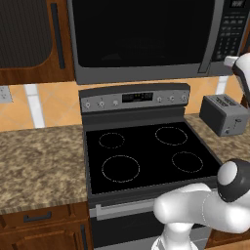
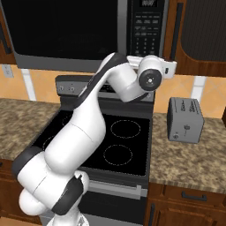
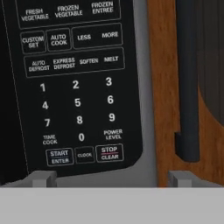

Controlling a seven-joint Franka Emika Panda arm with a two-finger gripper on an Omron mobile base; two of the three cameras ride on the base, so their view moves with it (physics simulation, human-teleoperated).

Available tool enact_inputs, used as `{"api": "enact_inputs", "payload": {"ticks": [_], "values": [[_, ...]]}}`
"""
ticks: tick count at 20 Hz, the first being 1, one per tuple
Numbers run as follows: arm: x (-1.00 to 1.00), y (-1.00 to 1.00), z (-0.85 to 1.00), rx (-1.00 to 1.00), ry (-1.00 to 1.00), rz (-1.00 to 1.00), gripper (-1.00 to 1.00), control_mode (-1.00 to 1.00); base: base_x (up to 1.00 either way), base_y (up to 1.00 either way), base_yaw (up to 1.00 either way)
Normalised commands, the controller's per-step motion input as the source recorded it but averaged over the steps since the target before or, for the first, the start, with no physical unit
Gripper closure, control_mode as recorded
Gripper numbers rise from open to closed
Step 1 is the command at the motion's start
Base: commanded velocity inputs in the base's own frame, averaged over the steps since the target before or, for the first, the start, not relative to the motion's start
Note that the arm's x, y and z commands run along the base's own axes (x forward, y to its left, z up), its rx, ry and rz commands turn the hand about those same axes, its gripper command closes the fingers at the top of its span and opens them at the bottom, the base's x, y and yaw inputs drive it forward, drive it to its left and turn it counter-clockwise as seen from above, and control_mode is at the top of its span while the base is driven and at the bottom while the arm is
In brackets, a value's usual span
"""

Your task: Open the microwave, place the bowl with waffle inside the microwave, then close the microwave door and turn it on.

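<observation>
Just one microwave [image 1: 146, 39] (four burners [image 1: 120, 168])

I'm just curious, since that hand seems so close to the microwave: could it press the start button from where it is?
Probably yes. The end effector, open, faces the microwave keypad, with the START/ENTER button just ahead, left of centre. Nothing lies between them.

One of each appliance, four rings on the stove.

One microwave [image 1: 146, 39] above one stove [image 1: 146, 156], which has four burner rings and six knobs across its back panel. One toaster [image 2: 185, 119] with two slots on the worktop [image 1: 39, 161]. Two upper cabinet doors [image 1: 29, 39], one either side of the microwave. One wall socket [image 1: 5, 94].
</observation>
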Motion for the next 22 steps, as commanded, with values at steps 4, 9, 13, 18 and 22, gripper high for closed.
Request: {"api": "enact_inputs", "payload": {"ticks": [4,9,13,18,22], "values": [[0.14,0.00,0.00,0.00,0.00,-0.02,-1.00,-1.00,0.00,0.00,0.00],[0.22,0.00,0.00,0.00,0.00,-0.01,-1.00,-1.00,0.00,0.00,0.00],[0.22,0.00,-0.04,0.00,0.00,0.00,-1.00,-1.00,0.00,0.00,0.00],[0.21,0.00,-0.09,0.00,0.00,0.00,-1.00,-1.00,0.00,0.00,0.00],[0.21,0.00,-0.06,0.00,0.00,0.00,-1.00,-1.00,0.00,0.00,0.00]]}}
